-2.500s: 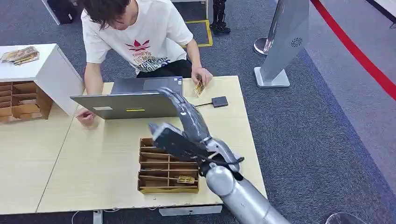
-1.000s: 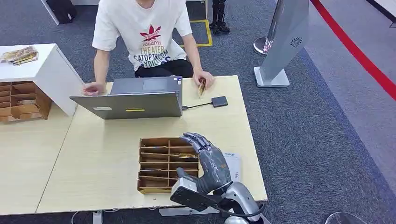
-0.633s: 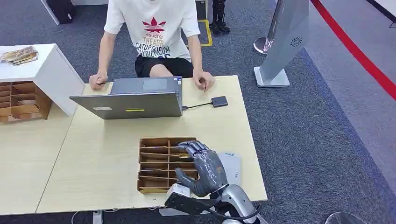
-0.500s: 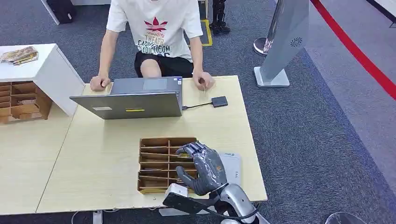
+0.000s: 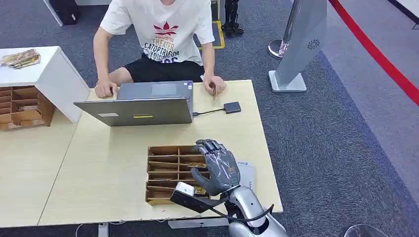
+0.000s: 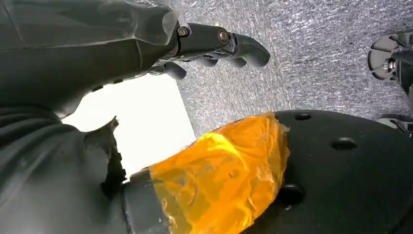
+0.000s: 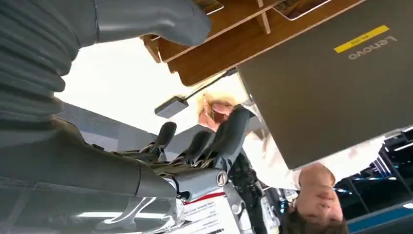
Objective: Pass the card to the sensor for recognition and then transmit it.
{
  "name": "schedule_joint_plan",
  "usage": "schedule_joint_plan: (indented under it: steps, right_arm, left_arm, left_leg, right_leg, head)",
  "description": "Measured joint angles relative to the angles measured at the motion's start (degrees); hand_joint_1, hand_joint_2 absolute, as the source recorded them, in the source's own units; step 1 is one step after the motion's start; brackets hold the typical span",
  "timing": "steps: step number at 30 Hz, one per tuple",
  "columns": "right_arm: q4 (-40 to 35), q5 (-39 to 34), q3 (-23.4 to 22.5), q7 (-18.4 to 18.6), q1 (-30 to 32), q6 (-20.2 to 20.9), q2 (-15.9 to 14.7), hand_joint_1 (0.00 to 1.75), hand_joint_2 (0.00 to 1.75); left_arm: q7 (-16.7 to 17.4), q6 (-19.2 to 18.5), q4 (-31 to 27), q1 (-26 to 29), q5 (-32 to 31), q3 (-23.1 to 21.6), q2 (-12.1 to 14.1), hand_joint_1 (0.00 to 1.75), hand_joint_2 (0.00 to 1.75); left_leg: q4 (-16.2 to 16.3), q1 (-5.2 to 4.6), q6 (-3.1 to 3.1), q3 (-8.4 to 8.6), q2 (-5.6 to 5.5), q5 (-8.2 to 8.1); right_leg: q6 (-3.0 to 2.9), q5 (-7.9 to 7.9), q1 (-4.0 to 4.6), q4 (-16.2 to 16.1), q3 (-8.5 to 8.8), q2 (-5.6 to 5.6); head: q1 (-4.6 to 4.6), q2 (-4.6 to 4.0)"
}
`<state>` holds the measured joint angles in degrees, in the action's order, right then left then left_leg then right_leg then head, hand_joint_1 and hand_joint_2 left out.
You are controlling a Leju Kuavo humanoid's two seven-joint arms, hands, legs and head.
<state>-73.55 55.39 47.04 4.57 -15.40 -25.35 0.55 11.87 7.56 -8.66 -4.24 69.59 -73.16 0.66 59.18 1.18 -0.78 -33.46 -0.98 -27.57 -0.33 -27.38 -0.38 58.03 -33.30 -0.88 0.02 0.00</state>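
A: Head view, item one?
B: Right hand point(image 5: 218, 168), palm down over the right end of the slotted wooden tray point(image 5: 163, 174). Fingers spread and lightly bent, thumb dropped toward the nearest slots. Nothing seen in its hold.
A: Card?
B: One card point(image 5: 198, 165) lying flat in a middle slot, just beside the thumb, under the hand's left edge. A second yellowish scrap in the nearest slot, too small to tell. Long axis along the slot, left to right, across the line of the fingers.
A: Sensor?
B: Small black reader point(image 5: 232, 107), cabled to the laptop point(image 5: 141, 109), well apart from the tray on the far side. Just beyond it, a person's hand point(image 5: 213, 86) pinching another card.
A: Left wrist view?
B: Left hand point(image 6: 122, 44) hanging over carpet, fingers point(image 6: 238, 46) stretched out with bent tips, holding nothing. Well apart from the tray; right hand plainly the nearer.
A: Right wrist view?
B: Thumb point(image 7: 146, 19) and fingers point(image 7: 229, 136) wide apart, bare gap between. Thumb tip just beside a card edge in the tray.
A: Judgement?
B: Pick not yet made; probably a short drop, then a pinch across the card's short side.
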Motion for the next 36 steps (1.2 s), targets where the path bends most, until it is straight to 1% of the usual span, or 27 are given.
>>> schedule_joint_plan:
  steps: [2,5,7,8,11,15,17,21,36]
  right_arm:
    - [0.48,0.02,-0.02,0.0,-0.11,0.0,0.2,0.66,1.75]
    - [0.98,0.07,-0.04,0.0,-0.24,0.0,0.35,0.8,1.75]
    - [1.35,0.17,-0.04,0.02,-0.29,0.0,0.44,0.75,1.75]
    - [1.53,0.17,-0.04,0.02,-0.34,0.0,0.46,0.84,1.75]
    - [2.05,0.24,-0.04,0.04,-0.41,0.0,0.79,0.91,1.75]
    - [2.21,0.2,-0.04,0.0,-0.42,0.09,0.9,0.87,1.75]
    - [2.16,0.13,-0.04,-0.07,-0.42,0.24,0.92,0.93,1.75]
    - [2.05,-0.2,-0.04,-0.22,-0.4,0.77,0.92,0.98,1.75]
    - [2.21,-0.2,-0.04,-0.24,-0.41,1.38,0.98,0.98,1.75]
  left_arm:
    - [0.0,0.0,0.0,0.0,0.02,0.0,-0.02,0.0,0.0]
    - [0.0,0.0,0.0,0.0,0.02,0.0,-0.02,0.0,0.0]
    - [0.02,0.0,0.0,0.0,0.02,0.0,-0.02,0.0,0.0]
    - [0.02,0.0,0.0,-0.01,0.04,0.0,-0.02,0.0,0.0]
    - [0.15,0.0,0.0,0.0,0.17,0.0,-0.02,0.0,0.0]
    - [0.46,0.0,0.0,0.0,0.37,0.0,-0.07,0.0,0.0]
    - [0.5,0.0,0.0,0.0,0.44,0.0,-0.07,0.0,0.0]
    - [0.5,0.02,0.0,0.0,0.66,0.0,-0.09,0.0,0.0]
    - [0.5,0.02,0.0,0.0,0.85,0.0,-0.09,0.0,0.0]
  left_leg:
    - [0.0,0.0,0.0,0.0,0.0,0.0]
    - [0.0,0.0,0.0,0.0,0.0,0.0]
    - [0.0,0.0,0.0,0.0,0.0,0.0]
    - [0.0,0.0,0.0,0.0,0.0,0.0]
    - [0.0,0.0,0.0,0.0,0.0,0.0]
    - [0.0,0.0,0.0,0.0,0.0,0.0]
    - [0.0,0.0,0.0,0.0,0.0,0.0]
    - [0.0,0.0,0.0,0.0,0.0,0.0]
    - [0.0,0.0,0.0,0.0,0.0,0.0]
  right_leg:
    - [0.0,0.0,0.0,0.0,0.0,0.0]
    - [0.0,0.0,0.0,0.0,0.0,0.0]
    - [0.0,0.0,0.0,0.0,0.0,0.0]
    - [0.0,0.0,0.0,0.0,0.0,0.0]
    - [0.0,0.0,0.0,0.0,0.0,0.0]
    - [0.0,0.0,0.0,0.0,0.0,0.0]
    - [0.0,0.0,0.0,0.0,0.0,0.0]
    - [0.0,0.0,0.0,0.0,0.0,0.0]
    - [0.0,0.0,0.0,0.0,0.0,0.0]
  head:
    - [0.0,0.0]
    - [0.0,0.0]
    - [0.0,0.0]
    - [0.0,0.0]
    - [0.0,0.0]
    - [0.0,0.0]
    - [0.0,0.0]
    - [0.0,0.0]
    - [0.0,0.0]
